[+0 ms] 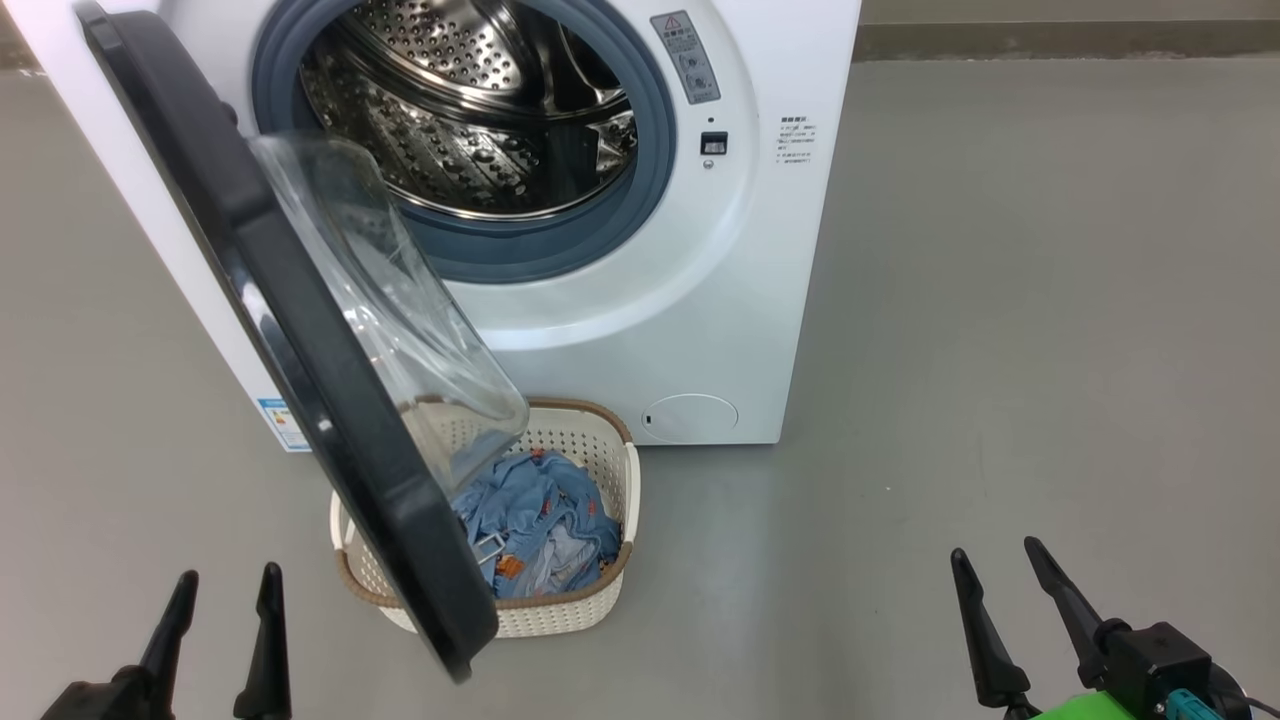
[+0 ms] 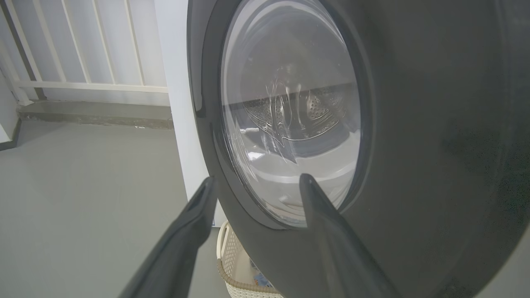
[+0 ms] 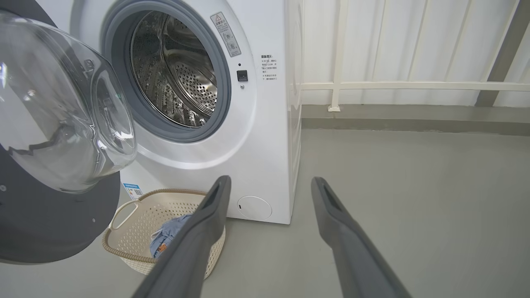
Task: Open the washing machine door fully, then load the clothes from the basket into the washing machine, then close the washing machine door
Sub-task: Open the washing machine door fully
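The left jaws are spread and hold nothing; their fingers (image 1: 268,640) rise at the lower left of the head view. In the left wrist view they point at the outer face of the door (image 1: 330,420), which looms close ahead. The right jaws are likewise spread and empty, their fingers (image 1: 985,630) at the lower right over bare floor (image 1: 1000,350), well apart from everything.

The door is swung out from the machine (image 1: 620,330) on its left-side hinge, but it looks only part-way open. Its black rim stands roughly edge-on to the head camera and its glass bowl (image 1: 400,290) bulges toward the opening. So the first step seems begun, not finished. The clothes (image 1: 540,510) lie in the basket (image 1: 560,620), which sits on the floor just before the machine. The drum (image 1: 470,110) shows bare steel, so loading and closing are both left.

For room, the door's lower edge overhangs the left half of the basket, so a reach from the left is blocked. The basket's right side and the way up to the drum look open, with wide floor to the right of the machine. Pushing the door further left would likely clear the basket, and nothing shows on the floor there.
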### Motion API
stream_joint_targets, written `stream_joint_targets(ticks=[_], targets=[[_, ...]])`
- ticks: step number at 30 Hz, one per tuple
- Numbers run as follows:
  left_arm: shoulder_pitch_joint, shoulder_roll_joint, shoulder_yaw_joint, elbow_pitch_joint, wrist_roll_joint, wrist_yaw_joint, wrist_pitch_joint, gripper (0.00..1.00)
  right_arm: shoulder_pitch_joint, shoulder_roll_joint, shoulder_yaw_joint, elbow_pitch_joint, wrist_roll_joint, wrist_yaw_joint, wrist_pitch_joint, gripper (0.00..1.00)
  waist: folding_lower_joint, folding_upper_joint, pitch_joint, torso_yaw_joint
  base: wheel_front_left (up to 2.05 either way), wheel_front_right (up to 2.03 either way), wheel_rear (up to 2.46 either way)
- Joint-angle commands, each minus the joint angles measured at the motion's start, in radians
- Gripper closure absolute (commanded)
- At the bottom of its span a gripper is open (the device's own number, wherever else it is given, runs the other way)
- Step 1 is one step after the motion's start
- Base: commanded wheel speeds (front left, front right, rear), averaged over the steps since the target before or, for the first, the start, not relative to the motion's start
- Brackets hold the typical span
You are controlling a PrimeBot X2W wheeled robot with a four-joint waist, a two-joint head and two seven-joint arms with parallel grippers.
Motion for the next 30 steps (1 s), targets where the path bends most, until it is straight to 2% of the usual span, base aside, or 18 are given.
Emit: stream_joint_targets(ticks=[1,18,19,20,30], targets=[[-0.025,0.024,0.033,-0.021,0.002,-0.002,-0.006,0.00,-0.021,-0.004,0.024,-0.016,0.002,0.003,-0.008,0.00,0.0000,-0.0001,0.001,0.000,0.00,0.00,0.00],[-0.023,0.020,0.035,-0.024,-0.002,-0.002,-0.006,0.00,-0.040,-0.004,0.038,0.009,0.008,0.003,-0.008,0.00,0.0000,-0.0001,0.000,0.004,0.00,0.00,0.00],[-0.023,0.020,0.034,-0.023,-0.004,-0.002,-0.006,0.07,-0.042,-0.004,0.038,0.010,0.008,0.003,-0.008,0.00,0.0000,-0.0001,0.001,0.003,0.00,0.00,0.00],[-0.022,0.022,0.031,-0.021,-0.008,-0.002,-0.006,1.00,-0.043,-0.004,0.039,0.009,0.011,0.003,-0.008,0.00,0.0000,-0.0001,0.002,0.001,0.00,0.00,0.00],[-0.034,0.027,0.036,-0.037,-0.018,-0.002,-0.006,1.00,-0.047,-0.004,0.041,0.012,0.010,0.003,-0.008,0.00,0.0000,-0.0001,0.005,0.000,0.00,0.00,0.00]])
